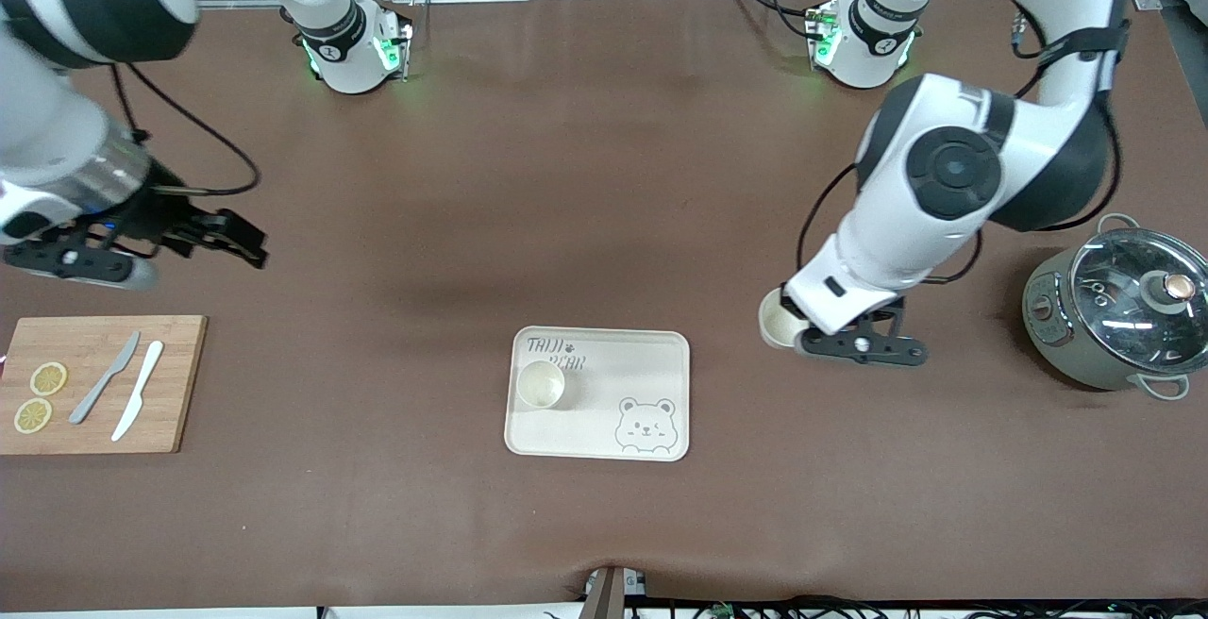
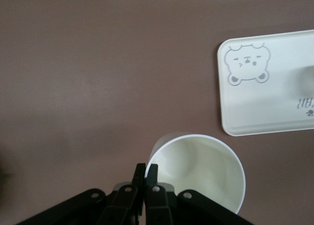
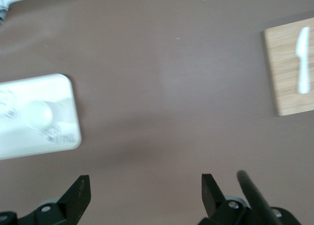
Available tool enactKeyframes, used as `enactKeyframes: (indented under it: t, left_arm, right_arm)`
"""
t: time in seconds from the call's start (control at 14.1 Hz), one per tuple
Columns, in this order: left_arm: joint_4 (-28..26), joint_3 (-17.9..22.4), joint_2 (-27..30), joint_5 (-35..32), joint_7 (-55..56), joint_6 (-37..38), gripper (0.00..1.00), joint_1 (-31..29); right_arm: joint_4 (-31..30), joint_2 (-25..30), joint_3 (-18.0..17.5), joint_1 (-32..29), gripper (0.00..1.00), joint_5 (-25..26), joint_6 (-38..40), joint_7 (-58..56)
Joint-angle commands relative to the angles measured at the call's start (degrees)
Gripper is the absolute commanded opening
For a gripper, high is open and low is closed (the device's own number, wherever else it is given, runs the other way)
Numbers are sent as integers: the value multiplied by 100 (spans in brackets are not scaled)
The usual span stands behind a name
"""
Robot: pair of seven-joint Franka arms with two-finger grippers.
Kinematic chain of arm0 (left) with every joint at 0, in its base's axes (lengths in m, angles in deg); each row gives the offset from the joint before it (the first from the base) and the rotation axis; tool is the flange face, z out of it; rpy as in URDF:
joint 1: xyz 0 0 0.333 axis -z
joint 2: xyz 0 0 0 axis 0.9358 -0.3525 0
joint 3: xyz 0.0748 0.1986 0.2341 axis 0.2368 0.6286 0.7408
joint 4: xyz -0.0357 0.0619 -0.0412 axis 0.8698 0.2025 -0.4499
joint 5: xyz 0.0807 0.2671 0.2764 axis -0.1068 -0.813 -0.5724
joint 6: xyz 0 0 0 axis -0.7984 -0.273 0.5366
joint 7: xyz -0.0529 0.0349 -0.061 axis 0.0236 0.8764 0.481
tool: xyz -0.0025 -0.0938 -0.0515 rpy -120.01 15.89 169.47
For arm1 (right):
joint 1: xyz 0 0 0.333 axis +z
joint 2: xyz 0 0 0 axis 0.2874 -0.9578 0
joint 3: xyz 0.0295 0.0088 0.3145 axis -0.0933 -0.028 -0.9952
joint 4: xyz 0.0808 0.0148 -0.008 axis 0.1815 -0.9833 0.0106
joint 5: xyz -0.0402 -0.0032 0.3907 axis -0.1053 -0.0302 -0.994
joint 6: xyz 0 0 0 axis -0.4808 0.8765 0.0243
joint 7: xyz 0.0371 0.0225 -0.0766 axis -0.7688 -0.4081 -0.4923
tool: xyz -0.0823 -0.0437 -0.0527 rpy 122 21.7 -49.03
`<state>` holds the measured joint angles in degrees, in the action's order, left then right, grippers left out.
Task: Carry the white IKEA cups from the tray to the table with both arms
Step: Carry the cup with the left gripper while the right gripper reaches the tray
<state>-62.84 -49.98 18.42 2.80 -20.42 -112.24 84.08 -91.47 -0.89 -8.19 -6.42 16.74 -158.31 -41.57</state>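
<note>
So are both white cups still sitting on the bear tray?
No, only one cup sits on the tray; the left gripper holds the other cup over the table.

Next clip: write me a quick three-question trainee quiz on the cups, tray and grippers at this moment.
1. True or false: both white cups sit on the tray.
2. Which gripper is shut on a cup's wall? A) left gripper B) right gripper C) neither
3. Fill in: the right gripper hangs open over the bare table, above the bamboo ____.

Key
1. False: one cup on the tray; the held cup is over the table, toward the left arm's end.
2. A
3. cutting board
</note>
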Motion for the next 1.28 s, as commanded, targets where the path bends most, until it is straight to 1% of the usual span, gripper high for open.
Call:
enactKeyframes:
  t: [0.0,0.14,0.35,0.5,0.71,0.92,1.14,1.21]
  left_arm:
    - [-436,-24,391,154,-510,66,0,-346]
    - [-770,-33,575,190,-888,-109,0,-609]
    - [-1736,-33,962,303,-1380,-969,0,-970]
    - [-2185,-33,1147,488,-1915,-1269,0,-1329]
    - [-2564,-33,1314,936,-2768,-1436,0,-1813]
    - [-3029,-33,1385,1244,-3375,-1849,0,-2174]
    - [-3547,-33,1464,1306,-3710,-2411,0,-2385]
    - [-3723,-33,1482,1306,-3789,-2595,0,-2499]
  right_arm:
    - [77,-519,50,621,100,-54,-641,1024]
    - [94,-914,50,982,100,33,-1178,1509]
    - [156,-1433,68,1212,100,51,-1767,1800]
    - [217,-1741,77,1379,100,112,-2049,1950]
    - [646,-2312,68,1528,100,332,-2235,2284]
    - [1095,-2805,86,1651,100,367,-2244,2486]
    - [1158,-3078,86,1661,100,569,-2313,2504]
    - [1149,-3165,86,1669,100,657,-2488,2487]
